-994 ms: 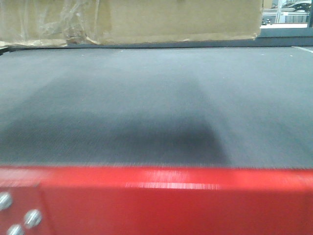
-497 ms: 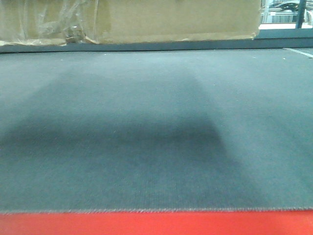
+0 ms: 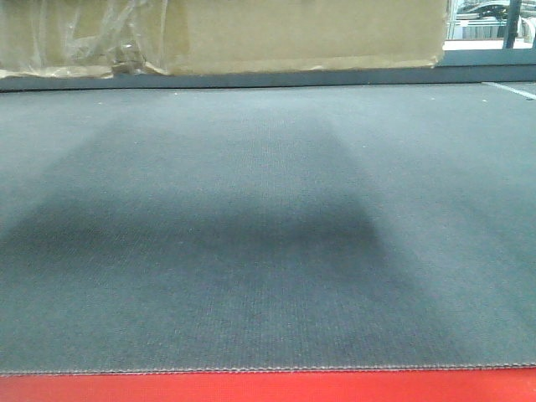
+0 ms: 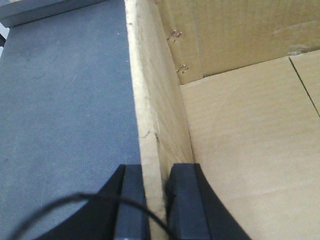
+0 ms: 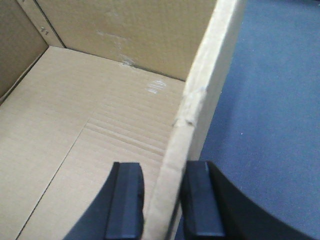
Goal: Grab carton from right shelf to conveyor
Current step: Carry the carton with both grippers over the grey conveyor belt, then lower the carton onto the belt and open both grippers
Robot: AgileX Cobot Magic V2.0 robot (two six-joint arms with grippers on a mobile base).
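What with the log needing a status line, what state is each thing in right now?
carton: open-topped, nothing seen inside, a side wall in each gripper.
left gripper: shut on the carton's wall.
right gripper: straddles the other wall, gap showing on the inner side; grip unclear.
conveyor: shadowed across the middle; running or stopped cannot be told.
clear tape: wrinkled.

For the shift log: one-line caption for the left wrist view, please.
Black left tool pinching a side wall of the open brown corrugated cardboard carton, with the dark grey textured belt alongside.
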